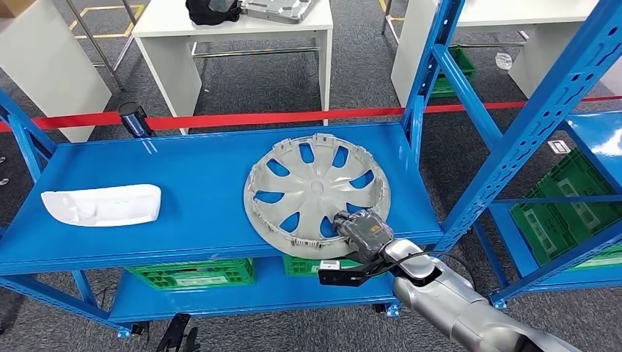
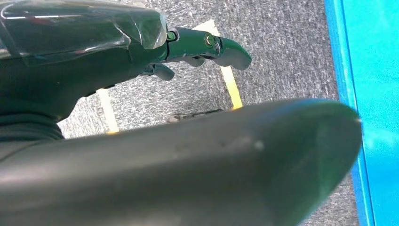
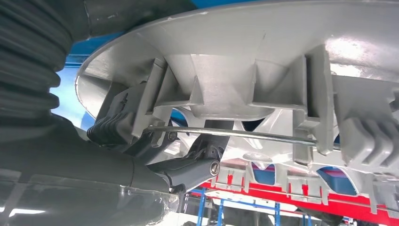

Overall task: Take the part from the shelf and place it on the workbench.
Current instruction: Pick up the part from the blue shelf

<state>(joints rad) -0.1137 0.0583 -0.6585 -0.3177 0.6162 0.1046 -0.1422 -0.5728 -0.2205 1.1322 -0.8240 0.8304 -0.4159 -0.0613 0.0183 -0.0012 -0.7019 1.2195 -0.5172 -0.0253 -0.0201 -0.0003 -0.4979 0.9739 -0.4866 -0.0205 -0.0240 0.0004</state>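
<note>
On the shelf (image 1: 183, 213), the right hand (image 1: 361, 229) grips the wheel cover (image 1: 315, 192) at its rim; lifting and the workbench remain. The left hand (image 2: 188, 52) holds nothing, fingers loosely apart.

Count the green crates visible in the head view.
At least 4: green crate one under the shelf, left; green crate two beside it, partly hidden; green crate three in the right rack. A fourth is behind.

Hubcap (image 1: 315, 192) lies on shelf (image 1: 198, 213), right of tray (image 1: 103, 204).
</note>
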